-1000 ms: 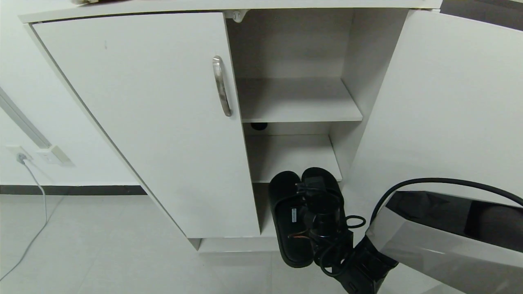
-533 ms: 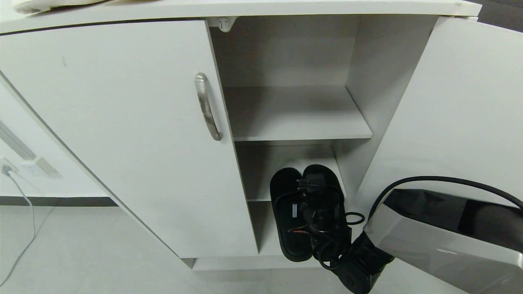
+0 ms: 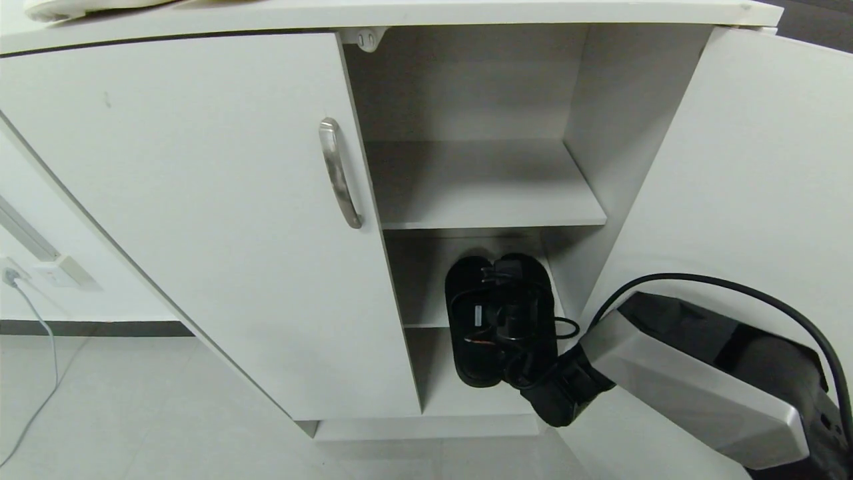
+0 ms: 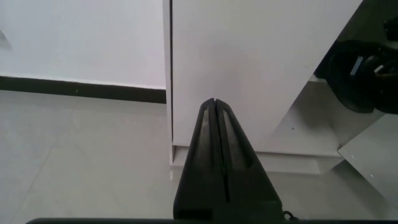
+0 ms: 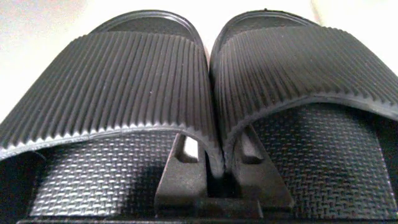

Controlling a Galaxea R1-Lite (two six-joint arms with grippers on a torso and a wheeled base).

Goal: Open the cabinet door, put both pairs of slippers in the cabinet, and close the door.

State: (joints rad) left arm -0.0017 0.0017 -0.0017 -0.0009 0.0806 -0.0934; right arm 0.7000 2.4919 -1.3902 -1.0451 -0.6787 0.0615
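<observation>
While pinching the black slippers (image 3: 466, 363) together by their adjoining inner walls, holds the right gripper (image 3: 506, 310) at the mouth of the white cabinet (image 3: 623, 100), in its open right half. Carries the pair side by side, footbeds up, toes pointing inward, below the upper shelf (image 3: 480, 183) and across the front edge of the middle shelf (image 3: 416, 293). Cannot tell whether touching any board.

From the right wrist, looks straight at both ribbed straps (image 5: 143, 81), with two dark fingers (image 5: 186, 168) squeezed on the walls where the two slippers meet.

Has the right door (image 3: 753, 173) swung wide open. Has the left door (image 3: 186, 200) flat shut, its metal handle (image 3: 338, 173) upright near the inner edge.

Holds the left gripper (image 4: 214, 109) outside the cabinet, fingers pressed together with nothing between them, facing the foot of the shut door above the pale tiled floor (image 4: 81, 155).

Elsewhere: a wall socket (image 3: 10, 275) to the left of the cabinet with a grey cable (image 3: 46, 363) trailing down to the floor, a dark skirting strip (image 3: 93, 328) along the wall's base, and something pale (image 3: 66, 7) lying on the cabinet's top at its left end.
</observation>
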